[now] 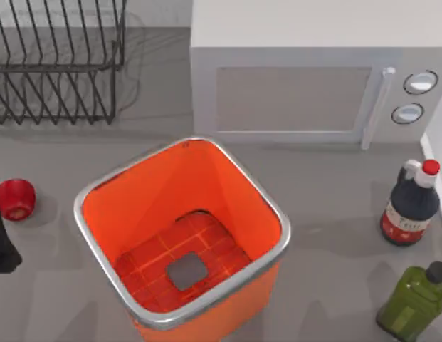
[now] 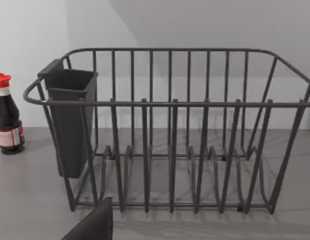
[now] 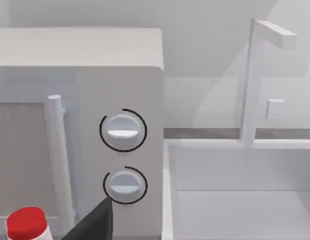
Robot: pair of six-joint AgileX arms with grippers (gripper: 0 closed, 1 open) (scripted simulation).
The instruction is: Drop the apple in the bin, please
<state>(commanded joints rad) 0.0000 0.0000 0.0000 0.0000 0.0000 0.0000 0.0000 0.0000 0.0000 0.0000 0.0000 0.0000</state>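
My left gripper: at table's 9 o'clock edge, jaw spread not discernible | right gripper: jaw spread likewise unreadable | apple: on table just at my left gripper's 12 o'clock, at 9 o'clock of bin | bin: upright, table centre.

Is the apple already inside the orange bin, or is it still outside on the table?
Outside. The apple lies on the table at the left, apart from the bin, whose gridded floor holds no fruit.
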